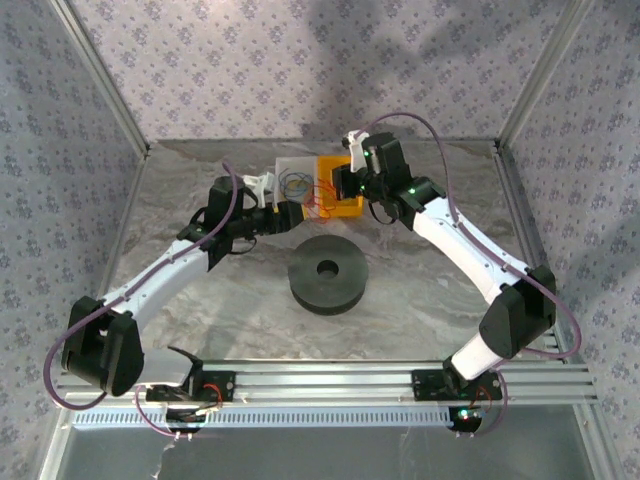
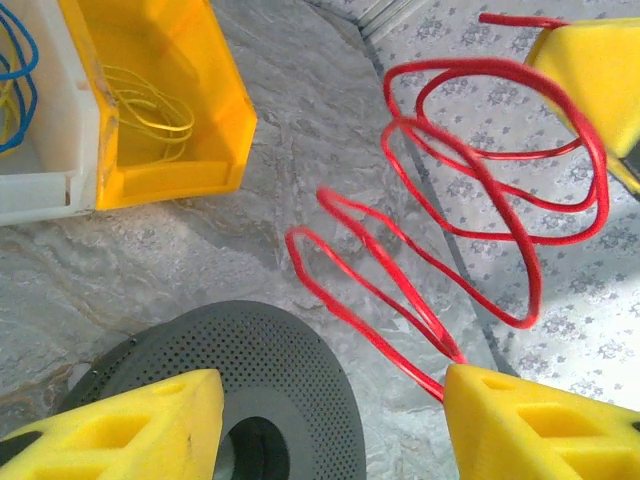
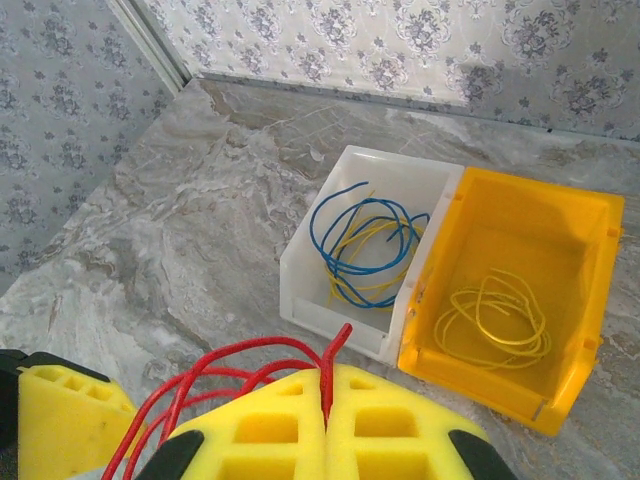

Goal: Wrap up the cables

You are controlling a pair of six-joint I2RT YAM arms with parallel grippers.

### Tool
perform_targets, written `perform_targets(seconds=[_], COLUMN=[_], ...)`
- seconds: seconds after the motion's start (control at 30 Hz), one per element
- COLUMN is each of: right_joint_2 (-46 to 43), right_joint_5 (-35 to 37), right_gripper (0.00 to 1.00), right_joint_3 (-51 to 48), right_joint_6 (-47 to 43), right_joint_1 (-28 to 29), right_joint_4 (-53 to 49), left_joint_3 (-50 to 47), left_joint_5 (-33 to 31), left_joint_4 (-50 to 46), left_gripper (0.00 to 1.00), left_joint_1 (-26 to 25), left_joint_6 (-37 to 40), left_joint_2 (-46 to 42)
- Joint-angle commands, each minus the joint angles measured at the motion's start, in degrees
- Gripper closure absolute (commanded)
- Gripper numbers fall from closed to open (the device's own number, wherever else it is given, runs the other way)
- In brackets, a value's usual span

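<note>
The cable [image 2: 379, 339] is thin red wire hanging in several loose loops above the marble table. My right gripper [image 3: 327, 372] is shut on one end of the cable [image 3: 333, 346], whose short tip sticks up between the yellow foam pads. My left gripper [image 2: 333, 400] is partly open, with the lower strands running against the inner edge of its right finger [image 2: 530, 425]. From above, the two grippers face each other, left [image 1: 290, 215] and right [image 1: 345, 190], with the cable [image 1: 318, 205] between them, in front of the bins.
A thick black round spool [image 1: 328, 272] lies flat just in front of the grippers. A white bin [image 3: 372, 170] holds blue and yellow wire. Beside it, a yellow bin [image 3: 590, 250] holds yellow wire. Patterned walls enclose the table.
</note>
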Motion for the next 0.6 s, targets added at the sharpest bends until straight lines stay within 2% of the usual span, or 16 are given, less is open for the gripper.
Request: perform_targets(seconds=[0.0, 0.57], right_joint_2=[-1.3, -1.3], right_joint_5=[-1.1, -4.9], right_gripper=[1.00, 1.00], right_joint_3=[-0.4, -1.9], right_joint_6=[1.6, 5.6], right_joint_1=[0.4, 1.3], right_joint_4=[1.7, 5.1], left_joint_3=[0.4, 0.5], left_joint_5=[1.4, 0.8], left_joint_4=[3.7, 4.7], left_gripper=[0.41, 0.57], left_joint_1=[-0.4, -0.5], left_joint_6=[-1.2, -1.8], left_joint_2=[0.5, 1.6])
